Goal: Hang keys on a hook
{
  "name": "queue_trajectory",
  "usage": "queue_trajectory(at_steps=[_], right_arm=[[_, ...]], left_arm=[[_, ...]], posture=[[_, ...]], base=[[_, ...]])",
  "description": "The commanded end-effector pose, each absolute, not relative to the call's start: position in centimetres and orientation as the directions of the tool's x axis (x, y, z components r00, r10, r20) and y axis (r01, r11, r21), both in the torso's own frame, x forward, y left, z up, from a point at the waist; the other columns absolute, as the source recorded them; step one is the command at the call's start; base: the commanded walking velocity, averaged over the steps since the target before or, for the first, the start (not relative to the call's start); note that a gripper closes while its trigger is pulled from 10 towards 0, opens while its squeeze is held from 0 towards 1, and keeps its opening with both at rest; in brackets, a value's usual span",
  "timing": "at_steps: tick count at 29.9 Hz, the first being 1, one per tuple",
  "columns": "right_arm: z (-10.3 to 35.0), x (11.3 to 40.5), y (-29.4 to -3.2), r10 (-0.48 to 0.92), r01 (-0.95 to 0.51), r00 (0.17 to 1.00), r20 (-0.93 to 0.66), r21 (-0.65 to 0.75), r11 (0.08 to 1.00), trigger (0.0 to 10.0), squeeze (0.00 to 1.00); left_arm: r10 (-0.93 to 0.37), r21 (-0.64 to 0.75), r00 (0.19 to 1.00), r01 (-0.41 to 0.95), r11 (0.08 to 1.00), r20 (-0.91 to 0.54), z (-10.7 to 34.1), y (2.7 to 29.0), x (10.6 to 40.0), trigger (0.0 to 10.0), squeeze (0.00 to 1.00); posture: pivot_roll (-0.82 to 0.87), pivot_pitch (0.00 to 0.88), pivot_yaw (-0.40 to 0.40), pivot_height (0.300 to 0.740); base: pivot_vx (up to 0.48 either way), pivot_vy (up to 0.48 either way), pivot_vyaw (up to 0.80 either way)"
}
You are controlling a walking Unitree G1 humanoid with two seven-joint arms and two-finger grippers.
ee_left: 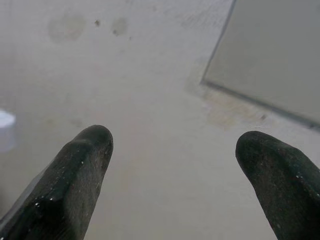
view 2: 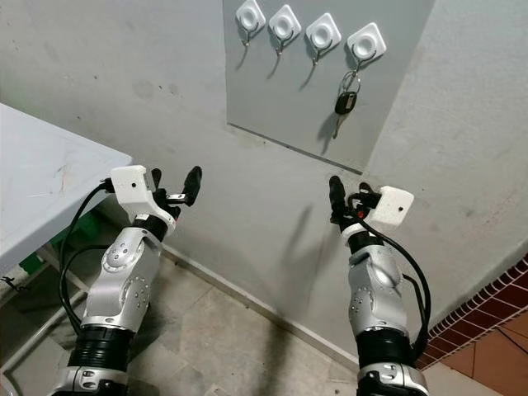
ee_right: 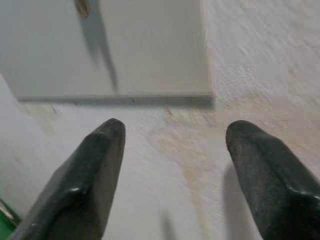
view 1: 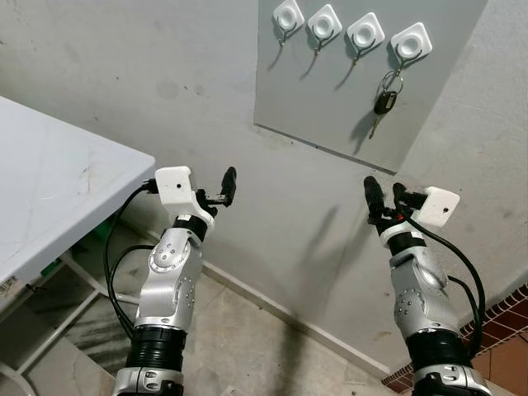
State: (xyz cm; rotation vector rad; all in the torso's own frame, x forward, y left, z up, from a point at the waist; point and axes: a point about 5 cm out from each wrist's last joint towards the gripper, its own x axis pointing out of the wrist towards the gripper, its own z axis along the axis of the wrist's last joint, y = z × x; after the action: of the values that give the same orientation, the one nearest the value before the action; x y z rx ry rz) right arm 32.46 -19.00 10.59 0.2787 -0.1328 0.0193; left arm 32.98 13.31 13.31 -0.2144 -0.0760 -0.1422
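The keys [view 1: 385, 103] hang on the rightmost hook [view 1: 410, 43], well above the open, empty right hand [view 1: 385, 195].

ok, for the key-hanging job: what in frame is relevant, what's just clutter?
Relevant:
- keys, hanging on the rightmost hook
- three bare hooks on the grey panel
- left gripper and right gripper, both open, holding nothing

Clutter:
- white table at the robot's left
- tiled floor
- brick strip at lower right

A white surface [view 1: 49, 190] stands at the left against a grey plastered wall [view 1: 165, 74]. Beige floor tiles [view 1: 239, 330] lie below. Red brick tiling [view 1: 503, 330] borders the lower right corner.
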Motion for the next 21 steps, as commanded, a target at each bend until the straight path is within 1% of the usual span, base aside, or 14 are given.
queue_trajectory(at_steps=[1,2,3,4,6,7,11,12,16,18,21], right_arm=[[9.4,31.7,-19.5,-0.006,-0.007,0.997,0.083,0.156,0.988,10.0,0.00],[9.4,31.7,-19.5,-0.006,-0.007,0.997,0.083,0.156,0.988,10.0,0.00],[9.1,31.4,-19.4,0.015,-0.024,0.997,0.077,0.109,0.994,10.0,0.00],[9.1,31.4,-19.4,0.015,-0.024,0.997,0.077,0.109,0.994,10.0,0.00],[8.8,30.9,-18.8,0.067,-0.070,0.995,0.075,0.024,0.997,10.0,0.00],[8.8,30.8,-18.7,0.072,-0.073,0.995,0.074,0.011,0.997,10.0,0.00],[8.7,30.7,-18.3,0.088,-0.088,0.994,0.071,0.003,0.996,10.0,0.00],[8.7,30.7,-18.1,0.091,-0.091,0.993,0.071,-0.004,0.996,10.0,0.00],[8.8,30.9,-17.8,0.101,-0.100,0.992,0.070,-0.020,0.995,10.0,0.00],[8.9,30.9,-17.6,0.106,-0.103,0.991,0.079,-0.031,0.994,10.0,0.00],[8.9,30.9,-17.6,0.103,-0.101,0.991,0.080,-0.024,0.995,10.0,0.00]], left_arm=[[-0.097,-0.213,0.993,0.109,0.971,0.064,12.2,14.1,32.7,10.0,0.00],[-0.097,-0.213,0.993,0.109,0.971,0.064,12.2,14.1,32.7,10.0,0.00],[-0.092,-0.235,0.994,0.103,0.966,0.057,12.0,14.2,32.7,10.0,0.00],[-0.092,-0.235,0.994,0.103,0.966,0.057,12.0,14.2,32.7,10.0,0.00],[-0.091,-0.257,0.995,0.099,0.961,0.044,11.8,14.4,32.4,10.0,0.00],[-0.094,-0.258,0.995,0.101,0.961,0.040,11.7,14.3,32.4,10.0,0.00],[-0.093,-0.272,0.995,0.098,0.957,0.032,11.2,14.6,32.0,10.0,0.00],[-0.091,-0.246,0.995,0.096,0.965,0.030,11.0,14.7,31.9,10.0,0.00],[-0.091,-0.262,0.995,0.096,0.960,0.030,10.9,14.5,31.9,10.0,0.00],[-0.092,-0.240,0.995,0.096,0.966,0.028,10.9,14.5,32.0,10.0,0.00],[-0.086,-0.242,0.996,0.091,0.966,0.029,11.0,14.6,32.1,10.0,0.00]], posture=[[0.00,0.000,-0.049,0.740],[0.00,0.000,-0.049,0.740],[0.01,0.000,-0.051,0.740],[0.01,0.000,-0.051,0.740],[0.01,0.000,-0.053,0.740],[0.01,0.000,-0.053,0.740],[0.02,0.000,-0.056,0.740],[0.02,0.000,-0.057,0.740],[0.02,0.000,-0.057,0.740],[0.02,0.000,-0.058,0.740],[0.02,0.000,-0.059,0.740]], base=[[0.000,0.000,0.00],[0.000,0.000,0.00],[0.000,0.000,0.00],[0.000,0.000,0.00],[0.000,0.000,0.72],[0.000,0.000,0.80],[0.000,0.000,0.80],[0.000,0.000,0.80],[0.000,0.000,0.80],[0.000,0.000,0.80],[0.000,0.000,0.80]])
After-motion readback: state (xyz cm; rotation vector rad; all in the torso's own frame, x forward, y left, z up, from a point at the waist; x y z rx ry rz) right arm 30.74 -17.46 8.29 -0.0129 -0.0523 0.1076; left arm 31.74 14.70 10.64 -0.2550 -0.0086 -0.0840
